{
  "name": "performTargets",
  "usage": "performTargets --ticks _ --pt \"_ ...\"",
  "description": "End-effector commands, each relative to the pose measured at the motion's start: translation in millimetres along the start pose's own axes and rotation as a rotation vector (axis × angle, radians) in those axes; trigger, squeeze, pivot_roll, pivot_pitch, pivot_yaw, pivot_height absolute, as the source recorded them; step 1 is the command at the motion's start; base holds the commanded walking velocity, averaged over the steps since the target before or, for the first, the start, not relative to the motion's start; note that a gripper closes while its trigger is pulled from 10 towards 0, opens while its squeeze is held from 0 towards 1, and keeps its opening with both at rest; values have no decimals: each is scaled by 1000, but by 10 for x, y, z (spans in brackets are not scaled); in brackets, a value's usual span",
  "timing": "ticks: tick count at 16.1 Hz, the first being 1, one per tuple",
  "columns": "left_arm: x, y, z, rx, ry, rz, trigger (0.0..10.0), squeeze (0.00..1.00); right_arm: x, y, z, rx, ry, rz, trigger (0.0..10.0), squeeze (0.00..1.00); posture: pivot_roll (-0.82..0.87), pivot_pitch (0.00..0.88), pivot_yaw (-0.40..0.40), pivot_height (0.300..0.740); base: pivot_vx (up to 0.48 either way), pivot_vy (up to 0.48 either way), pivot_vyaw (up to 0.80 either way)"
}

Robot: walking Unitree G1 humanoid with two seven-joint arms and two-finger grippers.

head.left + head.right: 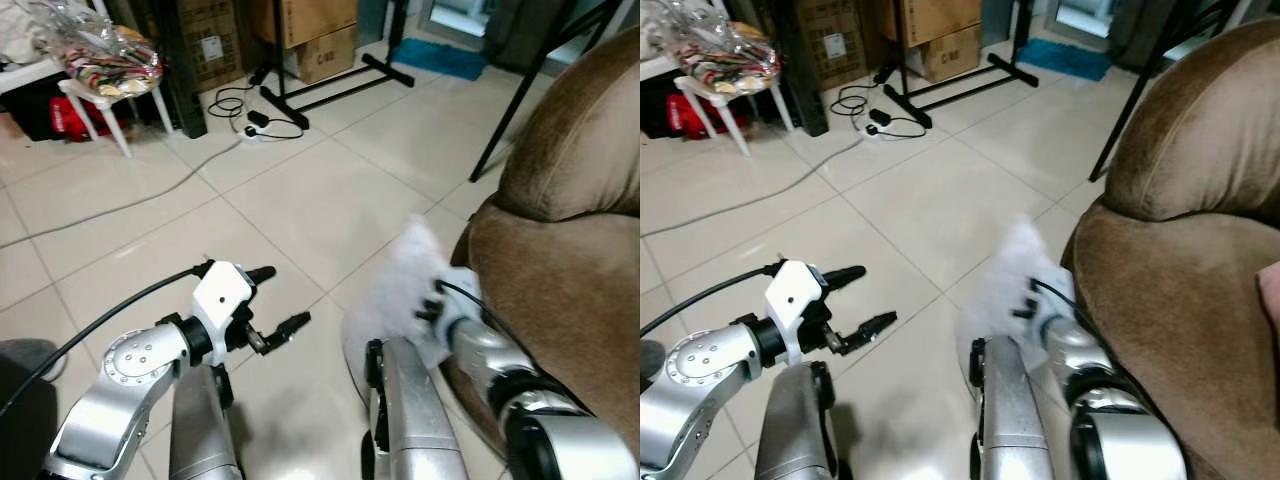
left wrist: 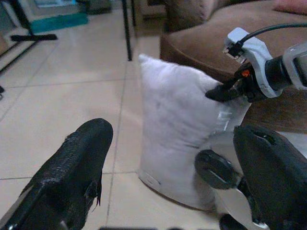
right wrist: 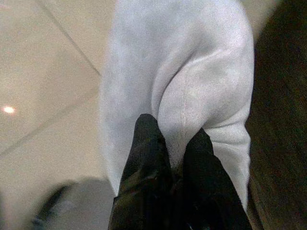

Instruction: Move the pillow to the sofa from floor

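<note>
A white pillow (image 1: 400, 290) stands on the tiled floor, held up by my right gripper beside the brown sofa (image 1: 560, 260). My right gripper (image 3: 173, 148) is shut on the pillow's edge, with a fold of white fabric (image 3: 184, 103) pinched between its black fingers. The same grip appears in the left wrist view, at the pillow's (image 2: 177, 129) sofa side. My left gripper (image 1: 282, 300) is open, held above the floor to the left of the pillow, apart from it.
Black stand legs (image 1: 330, 85) and a power strip with cables (image 1: 250, 125) lie on the floor ahead. A white stool with a wrapped bundle (image 1: 110, 65) stands at the far left. Cardboard boxes (image 1: 320, 40) sit at the back. Another stand leg (image 1: 510, 110) slants beside the sofa.
</note>
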State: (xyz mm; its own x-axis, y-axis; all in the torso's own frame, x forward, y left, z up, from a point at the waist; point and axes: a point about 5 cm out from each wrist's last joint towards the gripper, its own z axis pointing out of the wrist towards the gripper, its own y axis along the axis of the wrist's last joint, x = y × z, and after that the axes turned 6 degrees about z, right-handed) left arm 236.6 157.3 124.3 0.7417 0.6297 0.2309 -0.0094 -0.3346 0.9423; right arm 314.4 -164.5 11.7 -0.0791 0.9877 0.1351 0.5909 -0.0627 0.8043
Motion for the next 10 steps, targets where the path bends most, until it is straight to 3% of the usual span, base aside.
performTargets --ticks 1,2,3,4,5,6,7,9,10 --pt "53 -14 -81 12 57 20 10000 0 425 380 34 -156 230 -117 0 0 15 0 -50 477 0 0 0" --pt "60 -15 -91 11 64 22 10000 0 500 423 30 -177 270 -129 0 0 17 0 -51 477 0 0 0" --pt "64 -7 -124 10 86 33 10000 0 670 584 -13 -262 372 -90 0 0 28 0 -55 477 0 0 0" --pt "66 11 -149 6 107 44 10000 0 730 749 -71 -346 419 -11 0 0 32 0 -54 477 0 0 0" --pt "64 26 -159 3 119 51 10000 0 707 829 -107 -388 415 29 0 0 32 0 -54 477 0 0 0" --pt "65 63 -171 -6 146 69 10000 0 511 1047 -239 -510 348 139 0 0 31 0 -40 477 0 0 0" --pt "75 74 -174 -8 159 83 10000 0 412 1120 -325 -557 324 177 0 0 24 0 -34 477 0 0 0" --pt "119 107 -176 -18 202 106 10000 0 251 1237 -565 -641 282 156 0 0 5 0 -13 477 0 0 0" --pt "174 132 -176 -16 260 130 10000 0 227 1286 -745 -663 268 102 10000 0 -5 0 -4 477 0 0 0"
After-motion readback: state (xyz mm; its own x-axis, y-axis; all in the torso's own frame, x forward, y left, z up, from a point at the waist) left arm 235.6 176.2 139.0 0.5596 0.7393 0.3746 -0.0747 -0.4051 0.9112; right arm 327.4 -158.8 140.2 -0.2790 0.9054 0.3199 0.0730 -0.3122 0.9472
